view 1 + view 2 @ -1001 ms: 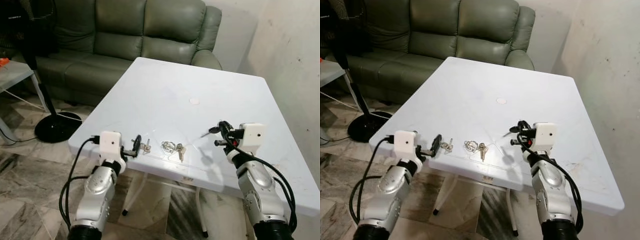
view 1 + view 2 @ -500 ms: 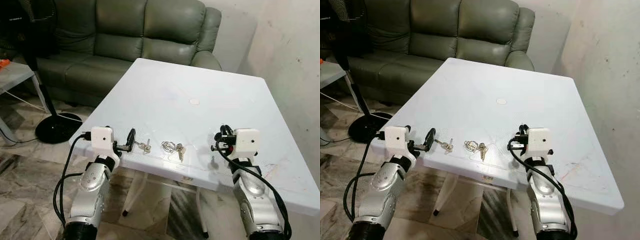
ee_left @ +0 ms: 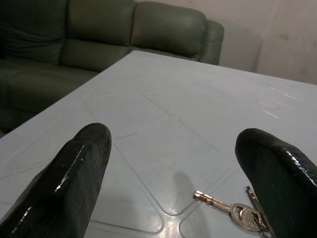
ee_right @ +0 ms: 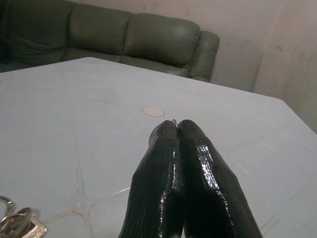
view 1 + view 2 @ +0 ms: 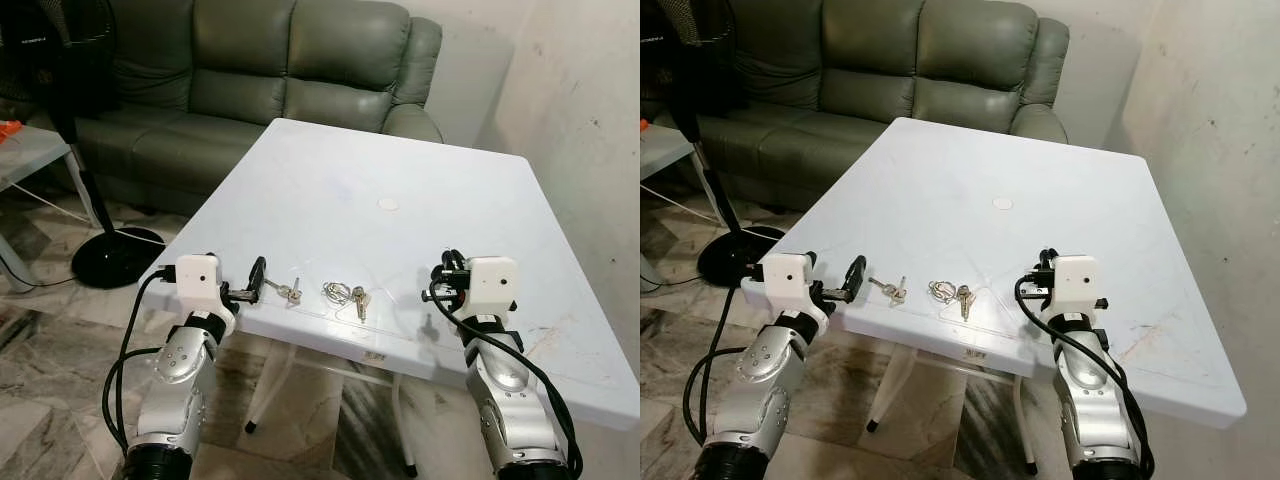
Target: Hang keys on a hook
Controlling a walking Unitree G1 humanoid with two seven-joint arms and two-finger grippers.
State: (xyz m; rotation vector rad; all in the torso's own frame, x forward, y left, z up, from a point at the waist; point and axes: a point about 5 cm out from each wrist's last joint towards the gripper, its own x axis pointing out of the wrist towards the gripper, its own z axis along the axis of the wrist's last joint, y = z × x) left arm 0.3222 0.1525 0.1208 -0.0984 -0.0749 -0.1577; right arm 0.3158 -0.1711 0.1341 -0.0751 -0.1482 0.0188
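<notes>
table (image 5: 330,170) is the landmark. near its front edge, centre: key ring (image 5: 346,295). just left of that, two keys joined together. left gripper (image 5: 258,275) at front-left corner, fingers apart, keys between & ahead of them. right gripper (image 5: 447,279) over front-right part, fingers together. sofa (image 5: 250,70) behind table, fan (image 5: 95,150) to its left on floor.

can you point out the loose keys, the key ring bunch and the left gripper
loose keys (image 5: 290,291), left eye view, on their heads, near the table's front edge.
key ring bunch (image 5: 345,295), left eye view, where rings meet keys.
left gripper (image 3: 173,163), left wrist view, midway between its open fingertips.
</notes>
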